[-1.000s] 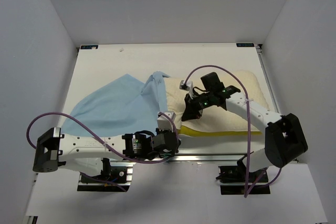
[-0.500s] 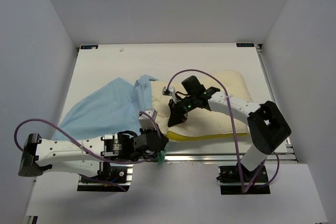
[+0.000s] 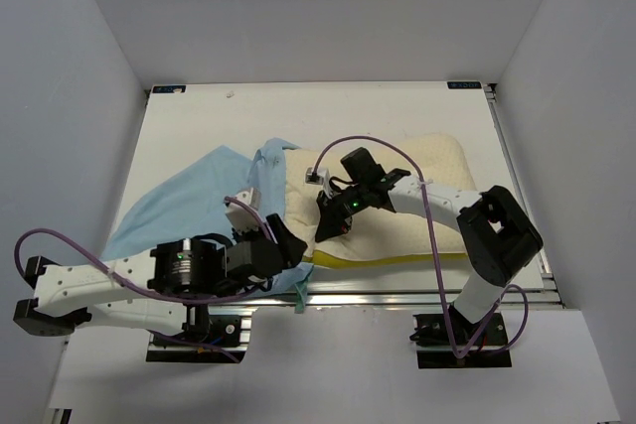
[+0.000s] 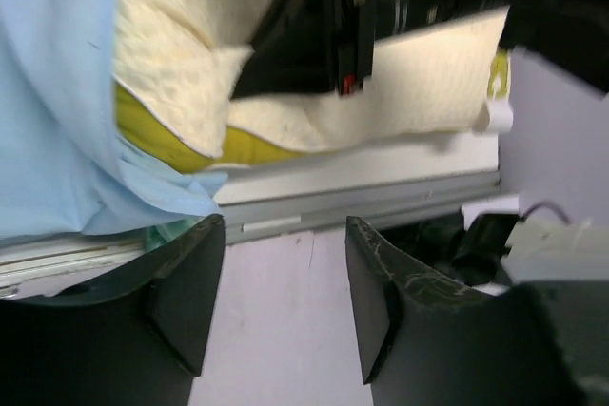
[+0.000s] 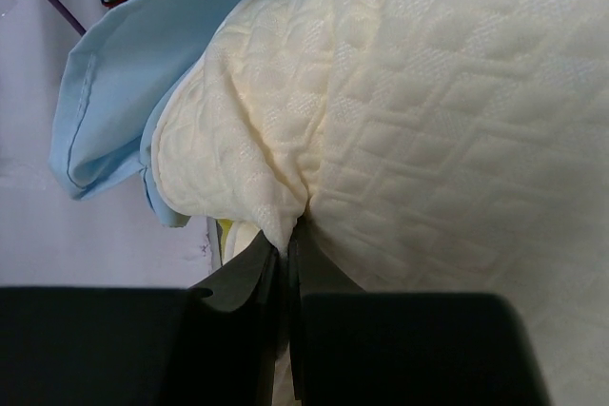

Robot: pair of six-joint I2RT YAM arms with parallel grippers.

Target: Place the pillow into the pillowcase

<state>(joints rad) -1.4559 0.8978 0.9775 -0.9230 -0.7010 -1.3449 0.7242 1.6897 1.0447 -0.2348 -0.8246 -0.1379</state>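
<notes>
Pillow (image 3: 447, 166) is seen lying on the table (image 3: 199, 116) from the centre toward 3 o'clock. Its 9 o'clock end is covered by the mouth of the pillowcase (image 3: 179, 206), which is spread flat toward 9 o'clock.

The pillow is judged to be bulky but light, thick and springy, so it is likely to bend and push back rather than slide freely. Its quilted cover can be pinched into a fold, and the firmer yellow rim offers another hold. The pillowcase is judged thin, limp and perhaps slippery on its shiny face. It is best taken at the hem of the mouth and drawn over the corner.

The right gripper (image 5: 285, 244) is closed tight on a small fold of the pillow's cover near the covered end, with the blue hem just beside it at 10 o'clock.

The left gripper (image 4: 284, 230) is held at 6 o'clock, over the table's near edge. Its fingers (image 4: 186, 301) are spread wide, with nothing held or touched between them. The pillowcase edge lies just beyond them at 10 o'clock.
</notes>
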